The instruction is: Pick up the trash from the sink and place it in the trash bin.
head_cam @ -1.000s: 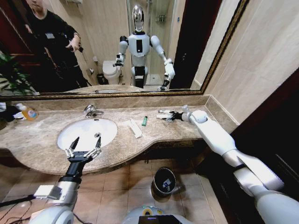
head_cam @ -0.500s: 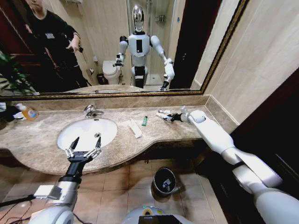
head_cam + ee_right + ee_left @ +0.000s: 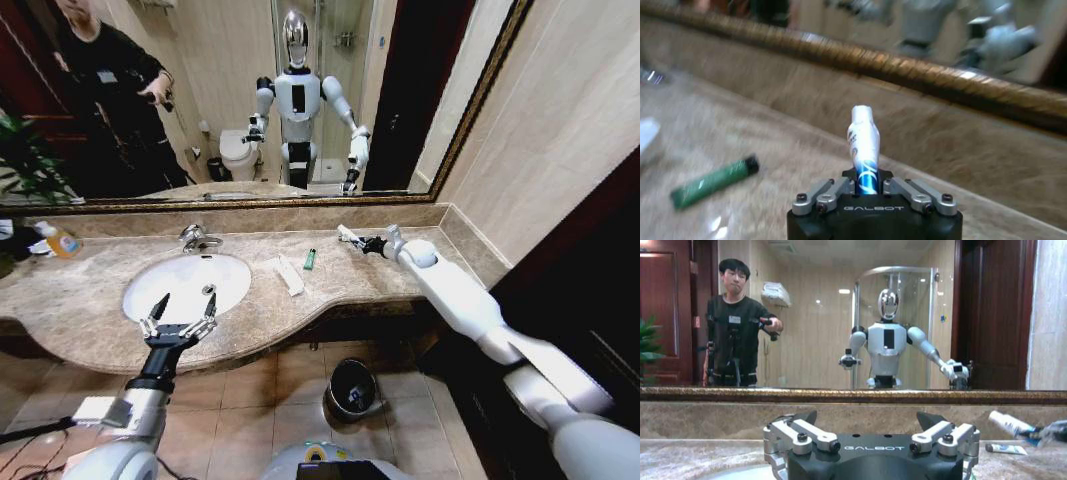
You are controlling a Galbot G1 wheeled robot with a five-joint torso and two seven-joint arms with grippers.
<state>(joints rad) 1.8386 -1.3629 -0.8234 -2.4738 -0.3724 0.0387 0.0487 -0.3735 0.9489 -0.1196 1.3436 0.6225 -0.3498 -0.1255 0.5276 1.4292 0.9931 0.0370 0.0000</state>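
Note:
My right gripper (image 3: pixel 366 243) hangs just above the counter's right end, shut on a white-and-blue tube (image 3: pixel 349 235). The right wrist view shows that tube (image 3: pixel 863 142) sticking out from between the fingers of the right gripper (image 3: pixel 867 181). A green lighter-like stick (image 3: pixel 310 259) and a long white strip (image 3: pixel 290 276) lie on the marble between the tube and the sink (image 3: pixel 230 268). Another small tube (image 3: pixel 1005 449) lies on the counter below the held one. My left gripper (image 3: pixel 181 316) is open and holds nothing, over the basin's front rim. The trash bin (image 3: pixel 352 388) stands on the floor under the counter.
A chrome faucet (image 3: pixel 195 237) stands behind the basin. At the far left are a clear bottle with an orange label (image 3: pixel 60 240) and a plant. The mirror and backsplash close off the rear, and a wall bounds the counter on the right.
My right gripper has lifted the white-and-blue tube off the counter and drawn slightly up and back toward the backsplash. The left arm has not moved.

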